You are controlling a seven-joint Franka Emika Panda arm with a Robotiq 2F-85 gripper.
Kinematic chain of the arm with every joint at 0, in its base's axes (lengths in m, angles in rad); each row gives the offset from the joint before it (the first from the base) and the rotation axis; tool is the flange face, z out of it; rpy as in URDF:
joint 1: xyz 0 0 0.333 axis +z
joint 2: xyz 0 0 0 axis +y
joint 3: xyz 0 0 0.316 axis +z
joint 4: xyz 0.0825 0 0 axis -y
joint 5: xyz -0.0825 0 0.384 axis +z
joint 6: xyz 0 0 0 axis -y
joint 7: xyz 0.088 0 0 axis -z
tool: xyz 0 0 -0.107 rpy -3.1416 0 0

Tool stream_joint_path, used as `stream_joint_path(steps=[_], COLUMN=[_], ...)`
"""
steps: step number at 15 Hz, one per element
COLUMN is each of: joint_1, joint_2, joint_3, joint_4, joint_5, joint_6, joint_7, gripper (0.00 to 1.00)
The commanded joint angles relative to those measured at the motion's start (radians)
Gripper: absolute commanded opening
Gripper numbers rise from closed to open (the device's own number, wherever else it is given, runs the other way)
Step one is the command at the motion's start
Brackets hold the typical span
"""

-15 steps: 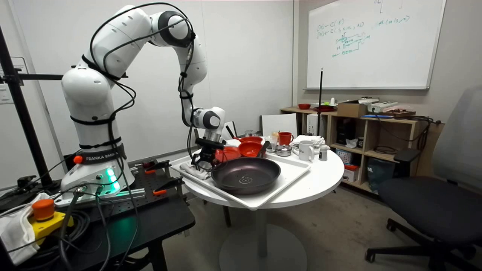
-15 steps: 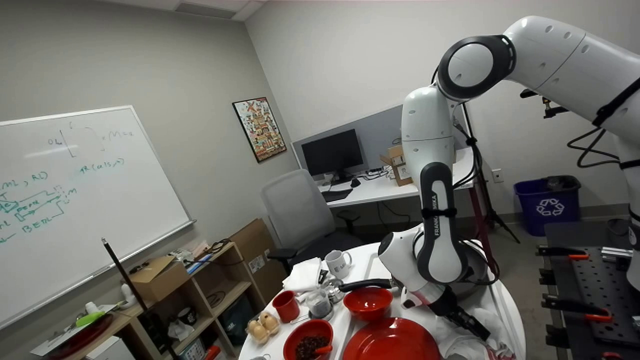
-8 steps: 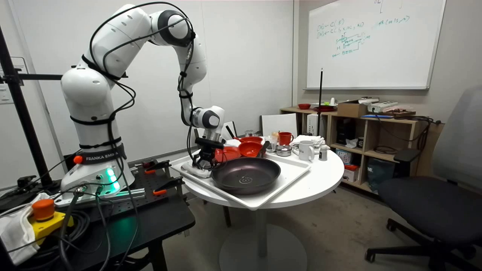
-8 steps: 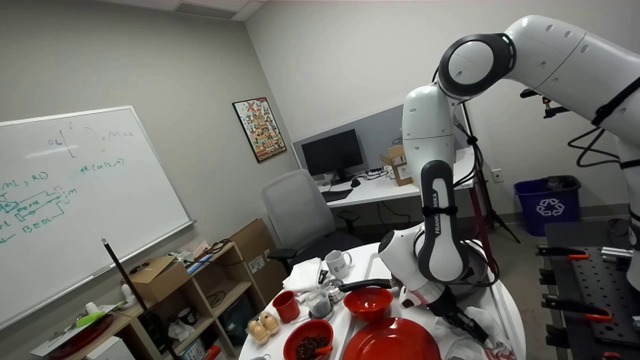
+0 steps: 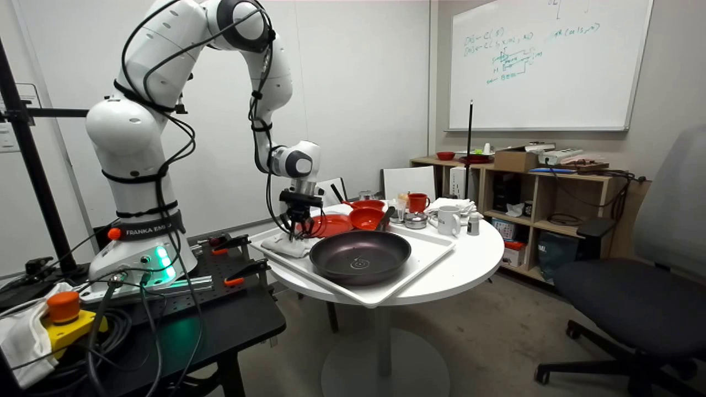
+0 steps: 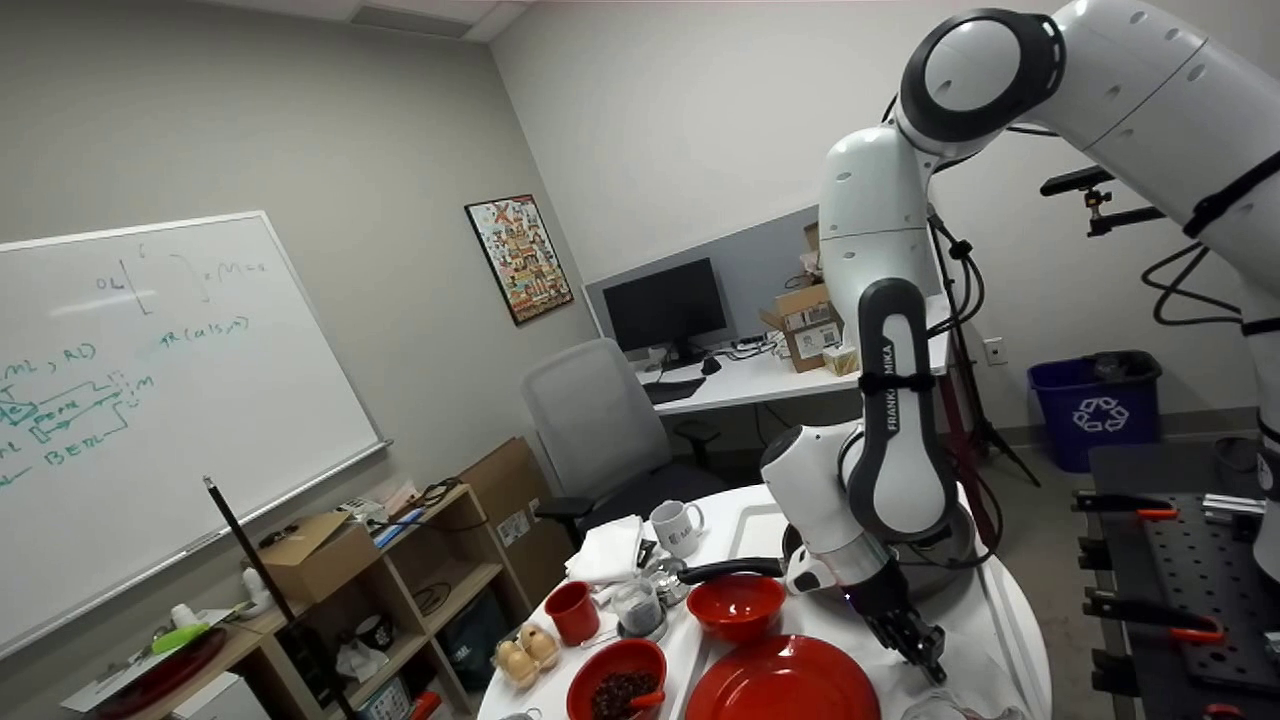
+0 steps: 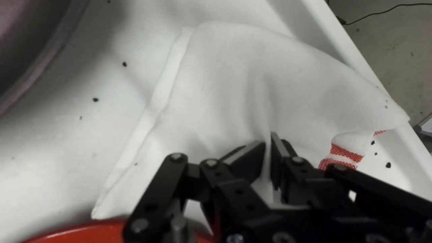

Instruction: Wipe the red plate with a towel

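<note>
Pinching the towel (image 7: 229, 84) beside the red plate (image 6: 785, 685), the gripper (image 7: 268, 145) hangs from an arm (image 6: 905, 455) (lettered "FRANKA EMIKA").

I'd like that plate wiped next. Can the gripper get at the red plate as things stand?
Probably yes: the red plate lies close beside the gripper, which pinches the white towel. I see no obstacle between them; the dark frying pan sits off to the side.

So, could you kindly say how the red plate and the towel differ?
The red plate is glossy red, while the towel is mostly white with red stripes. The plate is round; the towel lies spread in loose folds. The gripper seems to pinch a fold of the towel, while the plate sits apart from it. Both show some red.
</note>
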Motion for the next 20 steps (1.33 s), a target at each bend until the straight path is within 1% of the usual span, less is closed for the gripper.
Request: stream_joint_path(steps=[1,2,4,5,6,7,8,10,15,16,20], joint_1=[-0.017,-0.014,0.009,0.027,0.043,0.059,0.075,0.097,0.12,0.124,0.166], joint_2=[-0.049,-0.049,-0.032,-0.017,-0.003,0.014,0.028,0.052,0.078,0.079,0.043], joint_3=[0.02,0.016,-0.014,-0.037,-0.059,-0.084,-0.107,-0.138,-0.158,-0.159,-0.19], joint_4=[-0.048,-0.046,-0.033,-0.019,-0.008,0.006,0.015,0.028,0.041,0.04,0.014], joint_5=[0.046,0.048,0.032,0.017,0.005,-0.007,-0.021,-0.035,-0.046,-0.049,-0.089], joint_6=[0.031,0.028,0.029,0.021,0.016,0.007,0.003,-0.001,0.002,0.006,0.041], joint_7=[-0.044,-0.044,-0.018,0.001,0.018,0.034,0.052,0.072,0.101,0.107,0.162], gripper=[0.07,0.08,0.09,0.19,0.36,0.41,0.5,0.62,0.98,1.0,1.0])
